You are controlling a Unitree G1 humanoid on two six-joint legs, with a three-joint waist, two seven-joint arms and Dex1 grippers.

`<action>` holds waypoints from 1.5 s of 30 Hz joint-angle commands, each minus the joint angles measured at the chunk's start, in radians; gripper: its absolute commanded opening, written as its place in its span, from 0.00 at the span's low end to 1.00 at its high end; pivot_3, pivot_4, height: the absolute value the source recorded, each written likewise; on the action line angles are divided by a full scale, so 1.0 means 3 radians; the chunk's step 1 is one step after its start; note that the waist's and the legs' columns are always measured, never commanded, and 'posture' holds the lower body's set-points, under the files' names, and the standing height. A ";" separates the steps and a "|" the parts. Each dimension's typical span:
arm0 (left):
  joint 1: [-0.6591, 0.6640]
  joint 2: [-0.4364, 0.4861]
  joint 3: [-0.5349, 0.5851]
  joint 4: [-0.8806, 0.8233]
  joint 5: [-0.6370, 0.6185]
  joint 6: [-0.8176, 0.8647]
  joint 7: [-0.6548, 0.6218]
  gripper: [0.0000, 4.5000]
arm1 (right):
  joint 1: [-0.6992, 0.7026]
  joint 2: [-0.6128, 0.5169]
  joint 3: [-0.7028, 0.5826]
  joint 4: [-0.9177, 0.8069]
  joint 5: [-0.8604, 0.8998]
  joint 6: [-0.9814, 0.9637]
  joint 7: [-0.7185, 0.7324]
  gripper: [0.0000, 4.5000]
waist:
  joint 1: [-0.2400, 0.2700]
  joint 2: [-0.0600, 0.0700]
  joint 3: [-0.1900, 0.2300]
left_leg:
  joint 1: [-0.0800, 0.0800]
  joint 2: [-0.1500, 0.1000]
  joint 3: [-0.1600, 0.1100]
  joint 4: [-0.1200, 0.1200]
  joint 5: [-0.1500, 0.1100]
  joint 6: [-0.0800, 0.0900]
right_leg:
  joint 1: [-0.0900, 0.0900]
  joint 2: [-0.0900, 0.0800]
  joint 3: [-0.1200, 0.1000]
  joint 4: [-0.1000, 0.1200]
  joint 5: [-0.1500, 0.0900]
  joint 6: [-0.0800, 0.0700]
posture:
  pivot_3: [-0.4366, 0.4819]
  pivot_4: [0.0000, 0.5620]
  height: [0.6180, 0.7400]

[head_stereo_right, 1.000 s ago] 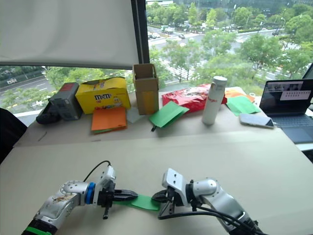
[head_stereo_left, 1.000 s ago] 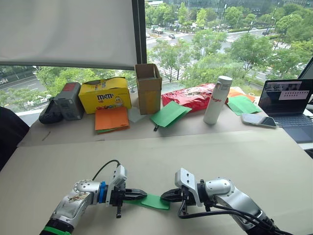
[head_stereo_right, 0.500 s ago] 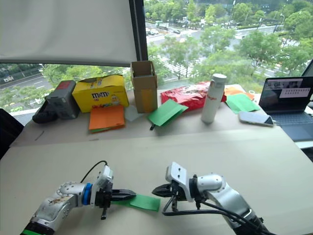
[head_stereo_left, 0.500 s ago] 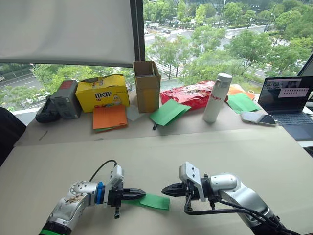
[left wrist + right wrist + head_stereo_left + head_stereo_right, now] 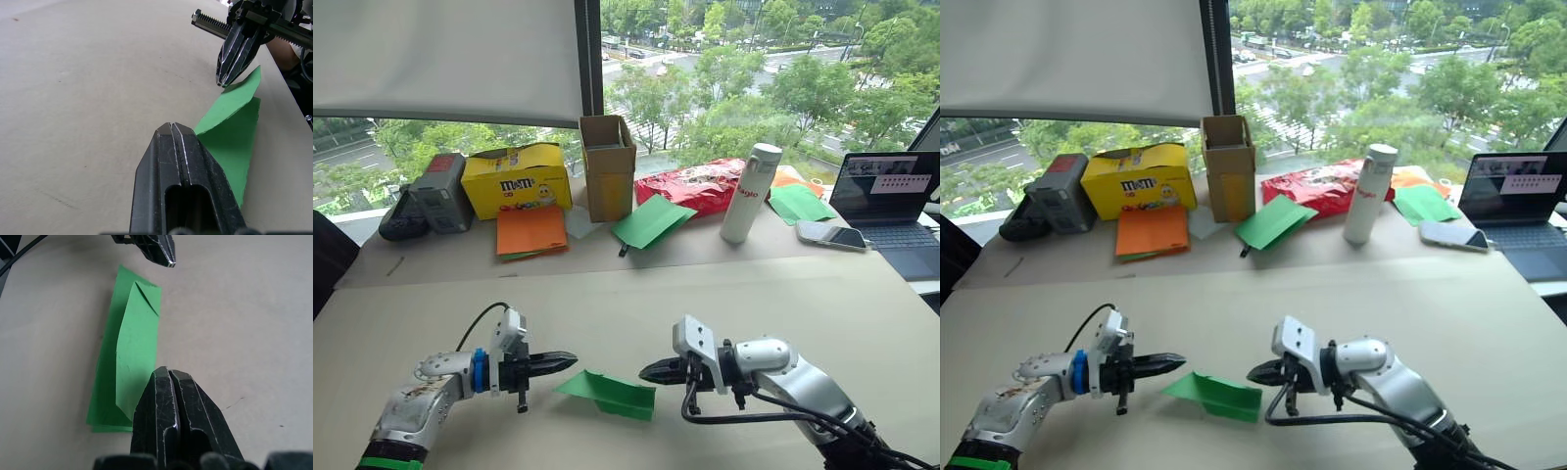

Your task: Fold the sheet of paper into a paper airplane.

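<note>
Between the two claws, low on the counter [image 5: 862, 323], lies the sheet of paper [image 5: 607, 394], folded into a long narrow strip with one layer lifting off the rest and a small corner turned down at the end nearest the left claw. The left claw [image 5: 566, 359] sits just off that end at about 9 o'clock from the paper, its fingers pressed together and holding nothing. The right claw [image 5: 648, 372] sits just off the other end at about 3 o'clock, likewise closed and empty.

With nothing pinning it, the raised flap could spring further open and the crease could loosen. A closed tip pushing in at either end would likely skid the light paper across the smooth counter, or buckle it, rather than sharpen the fold.

How many layers lie under the lifted flap is hard to read, and whether either tip actually touches the paper's edge cannot be told.
</note>
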State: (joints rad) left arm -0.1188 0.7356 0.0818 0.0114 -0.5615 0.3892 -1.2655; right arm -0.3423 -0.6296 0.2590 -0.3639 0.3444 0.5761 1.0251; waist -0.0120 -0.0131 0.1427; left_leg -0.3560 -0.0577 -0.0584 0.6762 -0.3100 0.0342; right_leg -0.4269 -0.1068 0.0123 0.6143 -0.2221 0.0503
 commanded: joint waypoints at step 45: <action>0.0056 0.0397 0.0043 -0.0080 0.0275 -0.0187 -0.0313 0.00 | -0.0756 0.0335 0.0776 -0.0101 0.0174 0.1176 -0.0482 0.65 | -0.0009 0.0000 0.0003 | -0.0045 -0.0007 0.0004 0.0023 0.0018 -0.0032 | -0.0053 -0.0004 -0.0004 0.0043 0.0003 0.0002 | 0.48 0.27 1.00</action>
State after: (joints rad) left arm -0.0856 0.8384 0.0915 -0.0085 -0.4842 0.3481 -1.3482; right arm -0.5518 -0.5304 0.4940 -0.3796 0.4008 0.9404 0.8717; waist -0.0146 -0.0132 0.1437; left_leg -0.3695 -0.0598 -0.0572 0.6833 -0.3047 0.0245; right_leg -0.4428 -0.1081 0.0110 0.6271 -0.2213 0.0509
